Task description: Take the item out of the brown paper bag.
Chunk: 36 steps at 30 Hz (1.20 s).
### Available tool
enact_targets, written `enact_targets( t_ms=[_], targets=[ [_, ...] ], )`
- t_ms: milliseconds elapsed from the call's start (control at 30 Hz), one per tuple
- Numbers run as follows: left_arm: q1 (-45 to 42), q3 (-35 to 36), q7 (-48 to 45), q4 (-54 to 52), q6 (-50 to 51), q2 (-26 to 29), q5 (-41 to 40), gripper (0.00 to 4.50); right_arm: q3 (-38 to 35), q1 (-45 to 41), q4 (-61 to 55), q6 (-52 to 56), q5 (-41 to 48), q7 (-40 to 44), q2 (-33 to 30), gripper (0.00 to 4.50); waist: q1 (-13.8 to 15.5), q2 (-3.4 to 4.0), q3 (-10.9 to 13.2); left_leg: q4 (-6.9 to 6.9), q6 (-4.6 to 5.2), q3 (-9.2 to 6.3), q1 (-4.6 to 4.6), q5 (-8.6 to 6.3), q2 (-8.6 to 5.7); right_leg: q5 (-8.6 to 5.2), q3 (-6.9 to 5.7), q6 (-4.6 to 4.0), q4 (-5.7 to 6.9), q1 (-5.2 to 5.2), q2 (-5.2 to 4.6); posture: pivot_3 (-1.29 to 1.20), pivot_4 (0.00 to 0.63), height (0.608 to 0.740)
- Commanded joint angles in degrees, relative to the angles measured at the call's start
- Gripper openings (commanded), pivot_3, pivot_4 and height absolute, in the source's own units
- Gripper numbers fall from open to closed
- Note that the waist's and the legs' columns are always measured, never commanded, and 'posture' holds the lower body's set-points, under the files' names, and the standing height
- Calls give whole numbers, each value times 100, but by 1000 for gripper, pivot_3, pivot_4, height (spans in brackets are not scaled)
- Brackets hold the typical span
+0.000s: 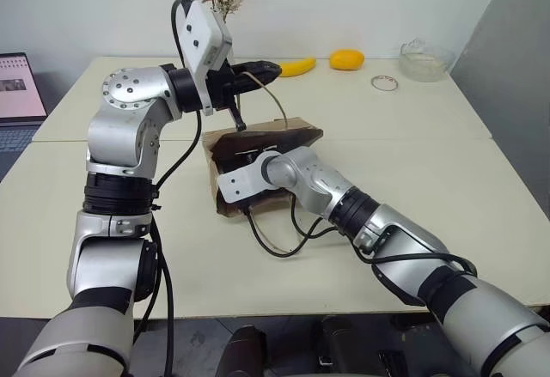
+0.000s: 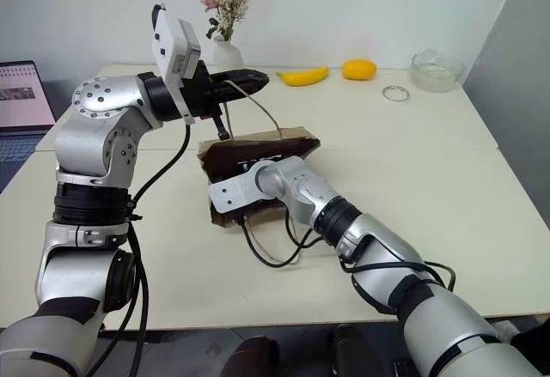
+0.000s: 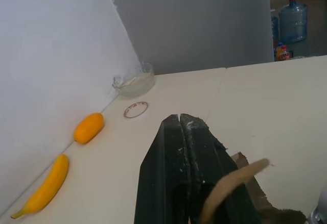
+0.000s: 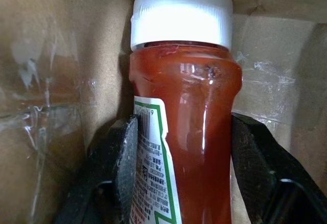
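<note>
Bag position: brown paper bag (image 1: 258, 149) stands on the table (image 1: 412, 162), mouth up, between the two arms.
Left gripper (image 2: 249, 77): fingers pressed together, pinching a cord handle (image 2: 262, 106) and holding it above the bag's mouth.
Right gripper (image 4: 184, 168): reached down inside the bag; jaws stand apart on either side of the item, both pads at or very near its body. Firm contact cannot be confirmed.
Item location: item (image 4: 184, 122), a red bottle with a white cap, sits inside the bag against the paper wall, cap pointing away from the wrist.
Slip risk: glossy, rounded bottle body could slide from the pads if lifted before the jaws clamp.
Snag risk: cap or wrist may catch the crinkled bag rim on withdrawal, dragging or tipping the bag.
Handle risk: thin cord could tear or slip out of the left gripper, letting the mouth collapse onto the right arm.
</note>
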Motion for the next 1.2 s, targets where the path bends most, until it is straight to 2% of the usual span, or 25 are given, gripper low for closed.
enact_targets(
  t_ms=[33, 433, 633, 933, 1200],
  targets=[
    [-138, 98, -1, -152, -104, 97, -39, 0, -173, 56, -500, 28, 100, 172, -50, 2243, 0, 0, 0, 0, 0, 0, -1, 0, 0, 0, 0, 0, 0, 0, 0, 0, 150, 740],
    [-173, 32, -53, 28, -265, 119, 89, 0, -592, 458, -2247, 590, 466, 926, -430, 2226, 5, 1, 1, -2, 0, -2, -12, 0, -4, 0, -3, 0, -5, -6, -1, 0, 150, 740],
    [-188, 25, -35, 122, -315, 126, 161, 0, -975, 838, -3241, 1213, 952, 1355, -562, 2223, 9, 1, 1, -1, 0, -2, -12, 0, -5, 0, -4, 0, -5, -6, -1, 0, 150, 740],
    [-235, 1, -38, 255, -351, 117, 231, 0, -1165, 1280, -4063, 1360, 1609, 1787, -1053, 2117, 10, 1, 1, 0, 0, -1, -12, 0, -9, 0, -5, 1, -6, -5, 0, 0, 150, 740],
    [-282, -22, -48, 387, -400, 105, 316, 0, -1632, 1392, -4434, 1407, 2544, 2062, -1417, 1988, 12, 0, 2, 0, 0, -2, -12, 0, -8, 0, -6, 1, -6, -5, 0, 0, 150, 740]
  ],
)
